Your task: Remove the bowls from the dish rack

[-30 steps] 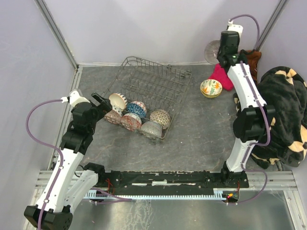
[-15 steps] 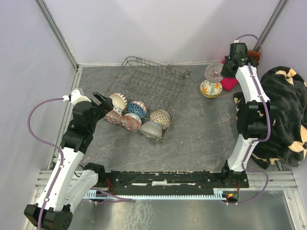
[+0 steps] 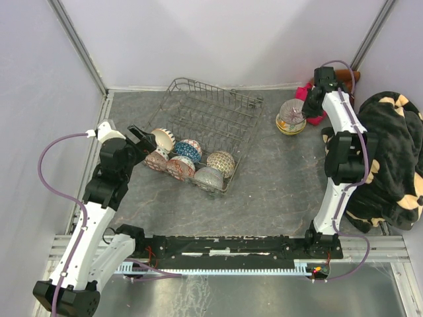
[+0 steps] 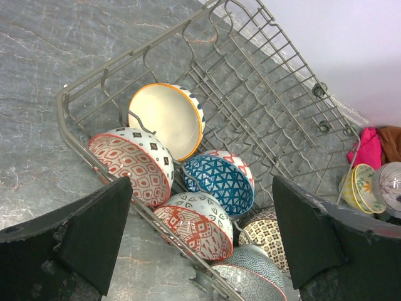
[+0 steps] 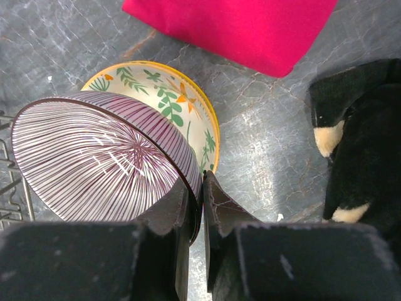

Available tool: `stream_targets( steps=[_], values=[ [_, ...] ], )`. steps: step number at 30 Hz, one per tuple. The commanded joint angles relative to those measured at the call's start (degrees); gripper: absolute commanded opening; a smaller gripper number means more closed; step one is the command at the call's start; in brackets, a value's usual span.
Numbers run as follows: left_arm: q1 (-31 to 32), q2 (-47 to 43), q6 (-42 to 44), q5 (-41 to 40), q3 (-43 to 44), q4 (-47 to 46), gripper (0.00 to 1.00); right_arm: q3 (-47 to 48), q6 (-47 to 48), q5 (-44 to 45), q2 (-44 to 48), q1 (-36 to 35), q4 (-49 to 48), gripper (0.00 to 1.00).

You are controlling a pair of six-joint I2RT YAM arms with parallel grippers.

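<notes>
Far right on the grey marbled tabletop (image 3: 277, 178), the right gripper (image 5: 202, 188) pinches the thin rim of a glossy purple-striped bowl (image 5: 100, 163). That bowl tilts over a yellow leaf-painted bowl (image 5: 188, 113) beside a soft pink cloth (image 5: 232, 28). Six glazed patterned bowls (image 4: 219, 182) lean on edge in the grey wire dish rack (image 4: 263, 94). The left gripper (image 3: 141, 140) hangs spread wide at its near corner. Smooth pale lilac walls (image 3: 218, 39) stand behind.

6 bowls (image 3: 188, 150) in rack (image 3: 211, 109); striped bowl (image 5: 94, 163) tilted over yellow bowl (image 5: 182, 106).
</notes>
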State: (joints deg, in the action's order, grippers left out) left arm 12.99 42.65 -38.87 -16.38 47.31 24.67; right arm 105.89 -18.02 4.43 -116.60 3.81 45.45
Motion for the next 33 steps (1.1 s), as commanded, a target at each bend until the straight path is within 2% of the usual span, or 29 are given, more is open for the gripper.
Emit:
stream_targets(
  steps=[1,30,33],
  values=[
    [0.2,-0.1,0.5,0.4,2.4,-2.8,0.99,3.3,-1.0,-1.3,-1.1,0.2,-0.1,0.01],
    [0.2,-0.2,0.0,-0.4,0.8,-3.1,0.99,4.1,-3.5,0.0,-6.3,0.4,0.5,0.01],
    [0.2,-0.2,-0.1,-0.3,0.6,-3.2,0.99,4.0,-3.9,-0.2,-6.4,0.5,0.4,0.05]
  ],
)
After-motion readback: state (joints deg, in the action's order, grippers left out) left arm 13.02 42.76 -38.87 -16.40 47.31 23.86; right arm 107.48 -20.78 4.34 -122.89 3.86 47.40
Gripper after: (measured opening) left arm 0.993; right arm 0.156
